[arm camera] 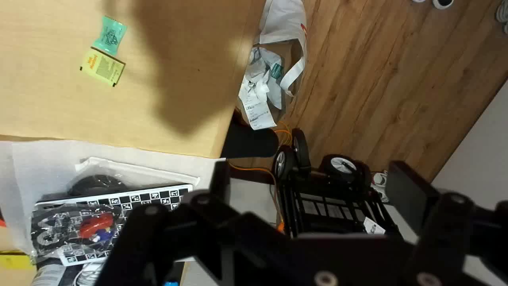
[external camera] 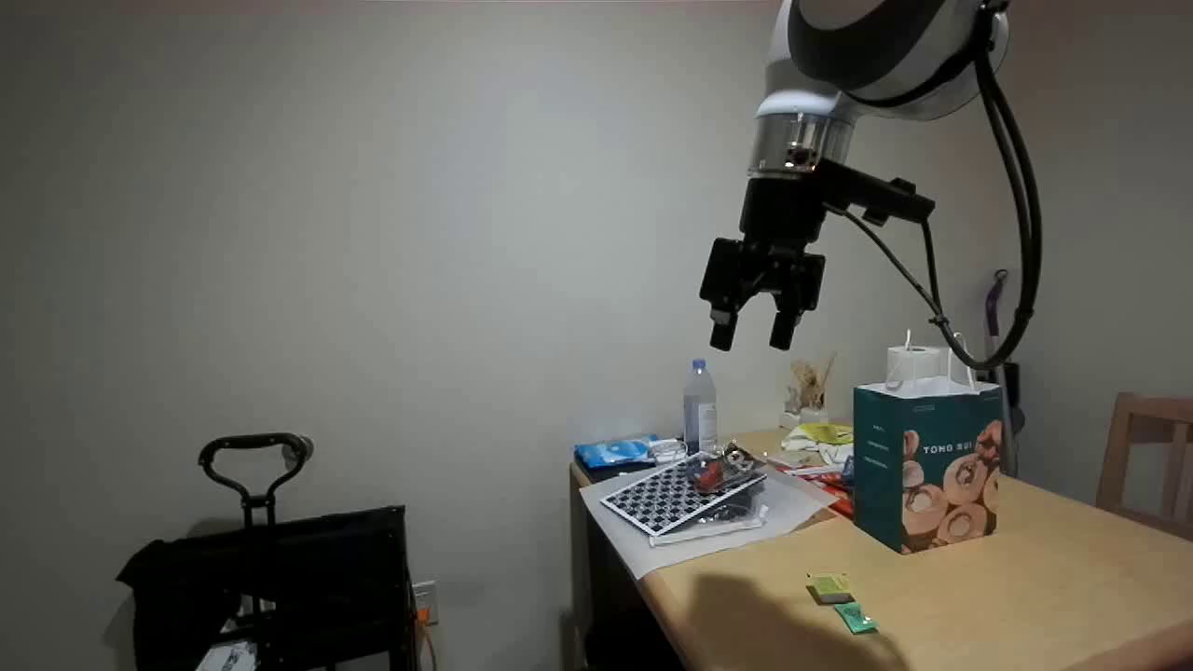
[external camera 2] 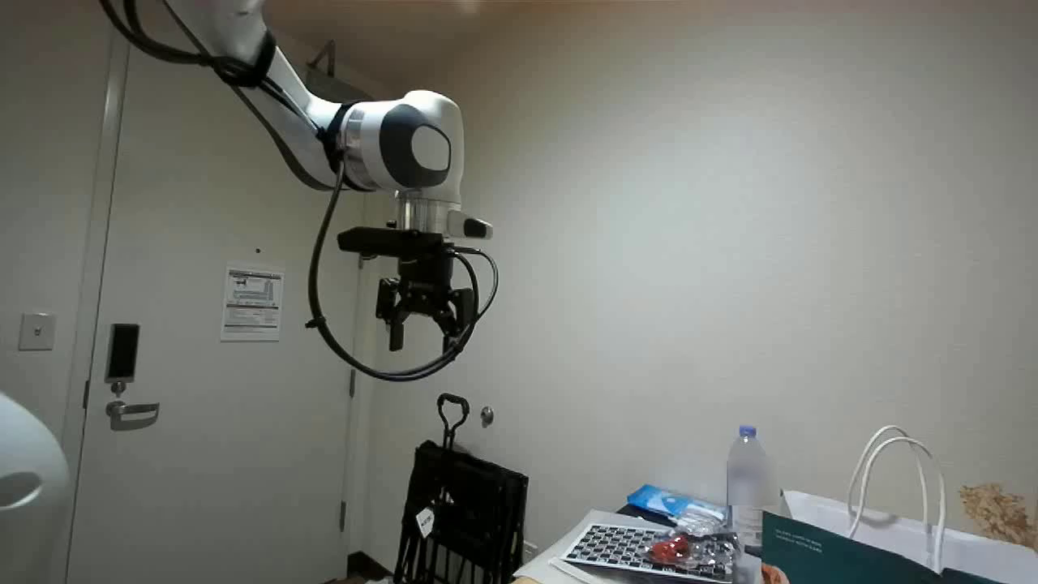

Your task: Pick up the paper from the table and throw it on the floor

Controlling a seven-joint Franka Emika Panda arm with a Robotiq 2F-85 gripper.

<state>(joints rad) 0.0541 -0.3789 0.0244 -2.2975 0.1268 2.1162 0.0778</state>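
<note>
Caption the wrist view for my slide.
From the wrist: the open, empty gripper, a yellow packet beside a teal packet on the wooden table, and an open bag past its edge.

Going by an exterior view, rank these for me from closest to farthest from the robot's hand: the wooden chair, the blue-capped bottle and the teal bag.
From the hand:
1. Blue-capped bottle, below it and slightly left in the picture.
2. Teal bag, on the table, lower right.
3. Wooden chair, at the picture's right edge.
</note>
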